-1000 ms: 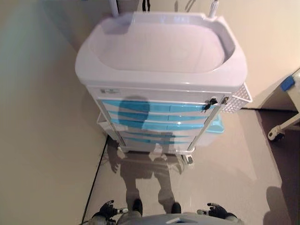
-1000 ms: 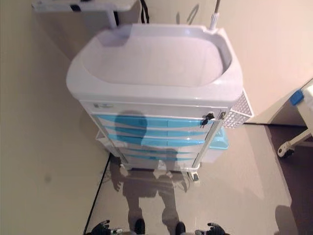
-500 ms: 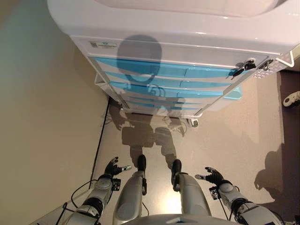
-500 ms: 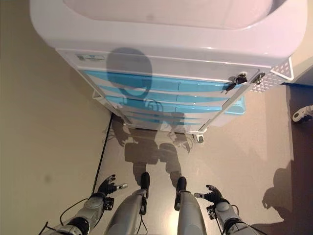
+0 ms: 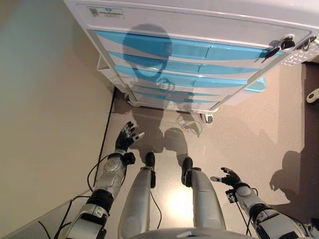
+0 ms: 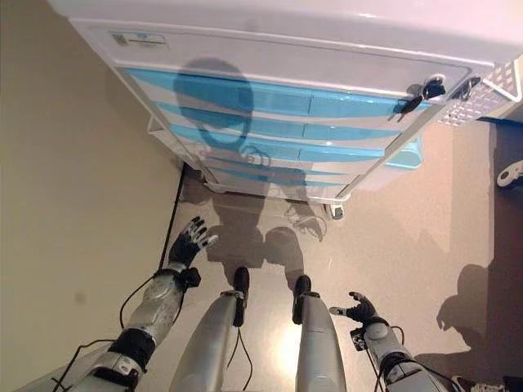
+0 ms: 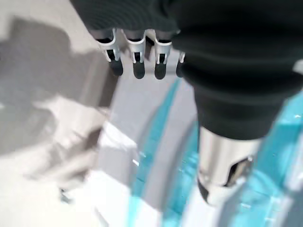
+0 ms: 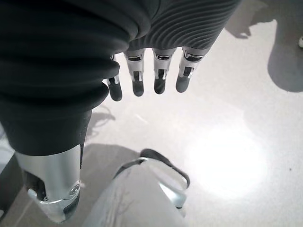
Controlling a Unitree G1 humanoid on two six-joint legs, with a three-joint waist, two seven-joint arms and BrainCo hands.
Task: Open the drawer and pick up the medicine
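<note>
Several blue drawers [image 5: 184, 50] stack down the front of a white cart [image 5: 149, 22] that fills the twelve o'clock side of the head views, and all of them sit flush and closed. No medicine is to be seen anywhere; whatever is inside those drawers is hidden behind the shut fronts. A small label [image 5: 107, 12] sits on the white panel above the top drawer at about eleven o'clock, and a dark key [image 5: 274, 49] sticks out of a lock at the cart's upper corner near two o'clock, beside a white perforated side basket [image 6: 482, 94]. A caster [image 5: 209, 118] shows under the cart's lower corner on the grey floor [image 5: 249, 129], and a beige wall [image 5: 45, 99] runs down the nine o'clock side.

The left hand [image 5: 127, 137] is raised at about seven o'clock, fingers spread and relaxed, well short of the cart and touching nothing; its own wrist view shows straight dark-tipped fingers [image 7: 137, 66] with the blue drawer fronts beyond them. The right hand [image 5: 229, 178] hangs low at about five o'clock over the floor, fingers loosely spread and empty, well apart from the cart.
</note>
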